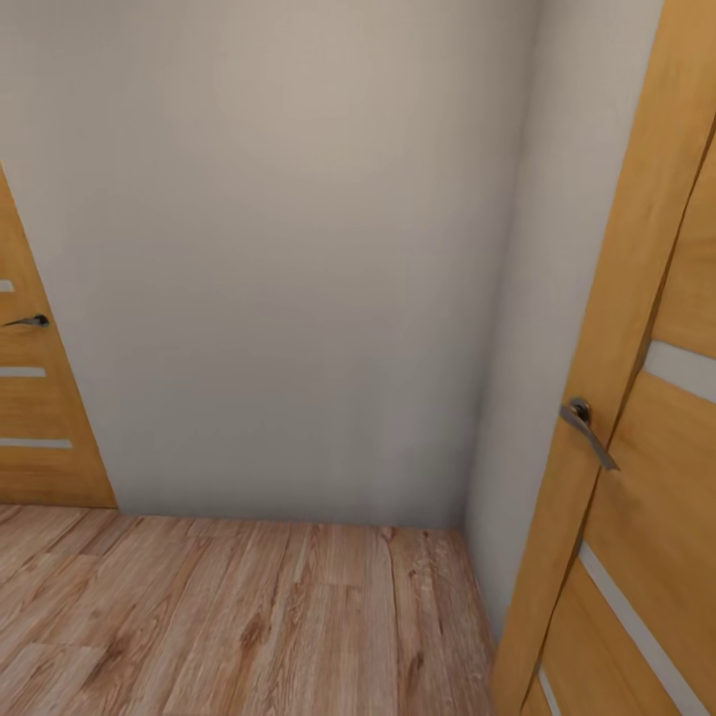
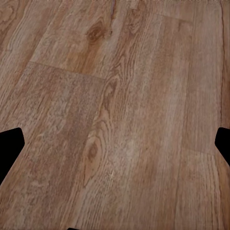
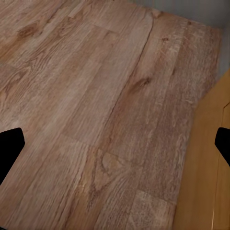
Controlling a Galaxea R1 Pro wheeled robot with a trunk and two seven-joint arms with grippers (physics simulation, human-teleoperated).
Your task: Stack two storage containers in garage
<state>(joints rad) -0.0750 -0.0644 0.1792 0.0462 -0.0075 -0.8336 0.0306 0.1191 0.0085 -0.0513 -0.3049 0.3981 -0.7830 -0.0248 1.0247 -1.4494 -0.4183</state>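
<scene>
Wood plank flooring (image 1: 249, 617) lies nearest to us, light brown with dark knots, running from the near edge to the foot of a plain beige wall (image 1: 298, 249) straight ahead. At our near right stands an orange-brown door (image 1: 636, 418) with pale inset strips and a grey lever handle (image 1: 587, 430); it sits at an angle to the side wall that meets the far wall in a corner. At the far left a second door (image 1: 35, 418) of the same wood and the same pale strips shows along the edge, its small dark handle (image 1: 30, 321) partway up.

We cannot say where the two storage containers are from here, so we can tell nothing of their contents either.

Our left hand (image 2: 115, 143) hangs over bare planks, its two dark fingertips (image 2: 9, 148) showing at opposite edges of the left wrist view, spread wide with nothing between them. Our right hand (image 3: 115, 143) is likewise spread and empty, fingertips (image 3: 9, 148) far apart over the planks, with the orange-brown door's lower edge and a strip of the pale wall beside it.
</scene>
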